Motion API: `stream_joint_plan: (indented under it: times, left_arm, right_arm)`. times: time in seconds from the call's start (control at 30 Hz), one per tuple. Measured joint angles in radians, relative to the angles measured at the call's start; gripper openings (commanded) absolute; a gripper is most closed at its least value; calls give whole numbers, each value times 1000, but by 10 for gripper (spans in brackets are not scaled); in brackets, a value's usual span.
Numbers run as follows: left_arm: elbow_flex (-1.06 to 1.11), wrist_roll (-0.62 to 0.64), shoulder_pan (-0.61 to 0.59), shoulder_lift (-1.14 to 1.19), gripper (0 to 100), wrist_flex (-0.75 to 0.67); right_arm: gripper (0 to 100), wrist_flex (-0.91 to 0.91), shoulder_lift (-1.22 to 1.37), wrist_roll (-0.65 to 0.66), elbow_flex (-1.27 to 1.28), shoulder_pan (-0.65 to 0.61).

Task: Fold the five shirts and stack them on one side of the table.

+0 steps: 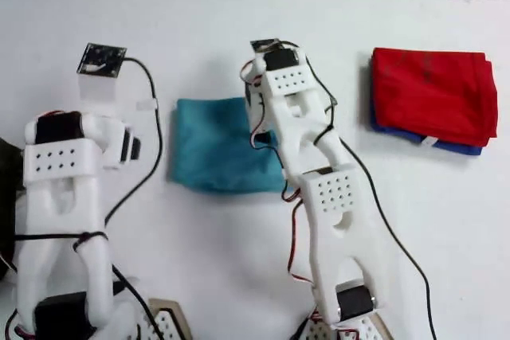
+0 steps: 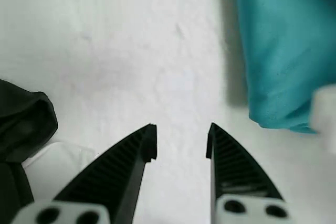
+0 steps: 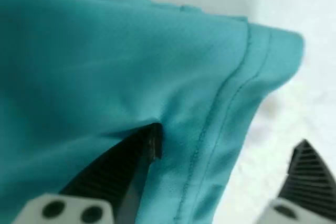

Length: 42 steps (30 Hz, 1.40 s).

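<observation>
Right claw [image 3: 228, 148] straddles the hemmed edge of the folded teal fabric shirt [image 1: 211, 147] on the white worktop [image 1: 199, 29], spread wide, one finger [image 3: 118, 174] on cloth, one off: the nearer arm for the pickup, I'd say. Left claw [image 2: 181, 142], released too, hangs just beside the shirt's opposite edge. Well apart: folded red shirt [image 1: 434, 93] atop a blue one [image 1: 398, 131].

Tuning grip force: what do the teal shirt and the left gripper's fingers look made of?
The teal shirt looks like thin, soft fabric, matte with a faint sheen. A stitched hem and soft creases show, but the fibre is unclear. The left gripper's fingers look like rigid black plastic, matte, with ribbed inner faces; probably printed.
</observation>
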Motion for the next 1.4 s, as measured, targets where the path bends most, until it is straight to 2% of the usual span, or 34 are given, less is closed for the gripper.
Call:
stream_joint_plan:
  times: [0.07, 0.13, 0.27, 0.33, 0.43, 0.73, 0.9, 1.2, 1.4]
  left_arm:
    - [0, 0, -5, 0, 180, 0]
    - [0, 0, -3, 0, 180, 0]
    - [0, 0, -3, 0, 179, 0]
    - [0, 0, -5, 0, 179, 0]
    - [0, 0, -2, 0, 178, 0]
    - [0, 0, -5, 0, 178, 0]
    - [0, -2, -2, 0, 178, 0]
    - [0, -2, -2, 3, 178, -8]
    - [0, -2, -2, 3, 178, -11]
  right_arm:
    - [366, 0, 21, 0, -17, 0]
    - [301, 0, 38, 0, -20, -2]
    - [6, 0, 63, 23, -20, -14]
    - [55, 2, 69, 81, -21, -26]
    - [12, 3, 74, 146, -21, -37]
    - [18, 3, 74, 181, -25, -35]
    - [18, 3, -15, 285, -8, -5]
    - [18, 3, -367, 439, -5, 196]
    - [18, 3, -493, 555, -5, 336]
